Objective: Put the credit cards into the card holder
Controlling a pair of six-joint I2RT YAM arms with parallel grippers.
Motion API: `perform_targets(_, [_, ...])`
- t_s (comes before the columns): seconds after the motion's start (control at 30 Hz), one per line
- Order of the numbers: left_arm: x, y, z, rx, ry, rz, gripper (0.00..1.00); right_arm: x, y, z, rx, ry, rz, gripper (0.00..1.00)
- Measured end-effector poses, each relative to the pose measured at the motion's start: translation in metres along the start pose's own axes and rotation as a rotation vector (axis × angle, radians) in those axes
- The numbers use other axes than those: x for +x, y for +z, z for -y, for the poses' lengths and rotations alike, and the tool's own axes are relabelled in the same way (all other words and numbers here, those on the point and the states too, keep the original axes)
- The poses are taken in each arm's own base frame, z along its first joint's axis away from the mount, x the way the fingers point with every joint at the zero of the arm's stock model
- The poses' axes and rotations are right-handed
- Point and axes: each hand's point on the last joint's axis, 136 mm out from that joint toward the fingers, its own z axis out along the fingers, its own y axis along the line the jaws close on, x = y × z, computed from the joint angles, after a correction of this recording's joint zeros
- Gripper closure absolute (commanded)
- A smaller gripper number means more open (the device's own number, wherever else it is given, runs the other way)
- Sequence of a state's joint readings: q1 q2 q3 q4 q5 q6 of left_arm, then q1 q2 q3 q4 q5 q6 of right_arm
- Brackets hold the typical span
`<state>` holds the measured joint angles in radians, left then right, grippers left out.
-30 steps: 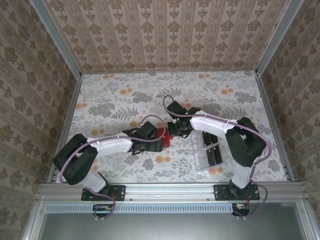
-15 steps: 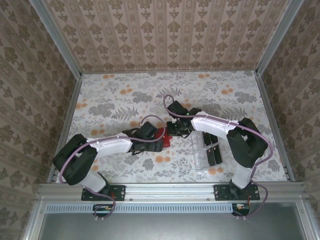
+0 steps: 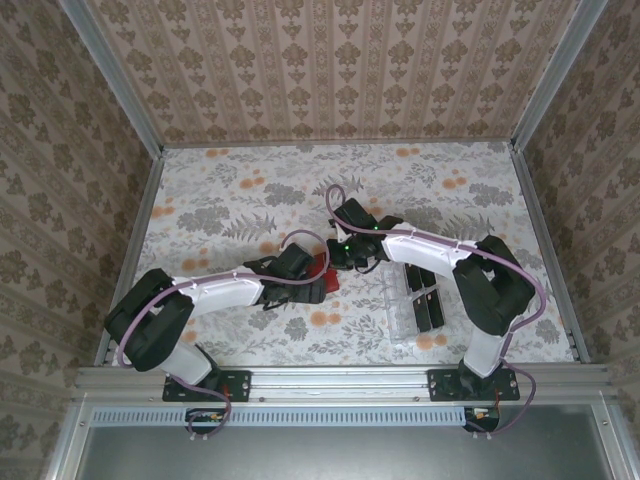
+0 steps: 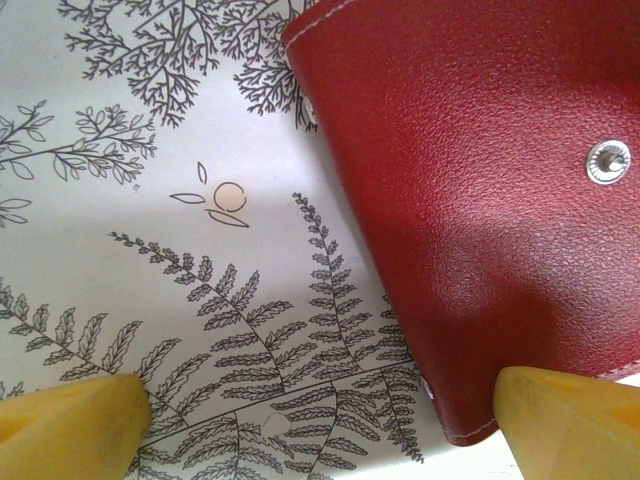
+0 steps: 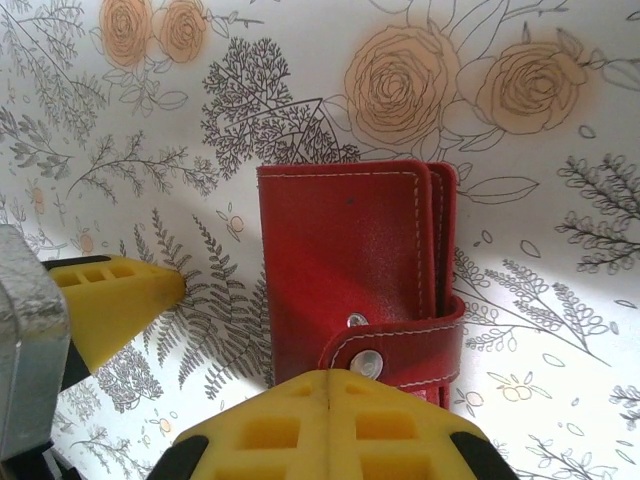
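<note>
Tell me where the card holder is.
In the top view, the card holder lies mid-table between the left gripper and right gripper, left of the clear tray.

Walls [image 3: 330, 70] papered in a beige damask pattern stand at nine, twelve and three o'clock around a tabletop [image 3: 230, 200] printed with grey leaves and orange flowers. A metal rail [image 3: 340, 378] runs along six o'clock.

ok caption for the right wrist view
shut right hand at the snap strap of the red card holder on floral tabletop
</note>
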<state>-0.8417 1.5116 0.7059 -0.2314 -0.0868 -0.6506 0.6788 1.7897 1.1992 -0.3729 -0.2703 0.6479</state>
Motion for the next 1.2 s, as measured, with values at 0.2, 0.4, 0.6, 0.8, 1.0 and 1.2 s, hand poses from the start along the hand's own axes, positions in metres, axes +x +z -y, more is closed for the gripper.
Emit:
perform_targets(0.2, [-0.001,-0.003,0.000,0.023,-0.008,0.014,0.00,0.005,0.016,0.006,0.006,0.018,-0.031,1.00])
perform_targets(0.4, [-0.010,-0.011,-0.008,0.042,-0.057,0.055,0.00,0.006,0.021,0.008,0.005,0.020,-0.037,1.00])
perform_targets(0.6, [-0.037,-0.030,-0.026,0.043,-0.166,0.148,0.00,0.009,0.022,0.011,0.010,0.023,-0.043,1.00])
perform_targets(0.8, [-0.051,-0.023,-0.045,0.009,-0.239,0.147,0.00,0.011,0.024,0.015,0.014,0.028,-0.046,1.00])
perform_targets(1.0, [-0.064,-0.009,-0.039,0.022,-0.242,0.129,0.00,0.009,0.024,0.014,0.005,0.027,-0.040,1.00])
perform_targets(1.2, [-0.070,0.000,-0.032,0.041,-0.234,0.119,0.00,0.009,0.024,0.013,-0.001,0.026,-0.042,1.00])
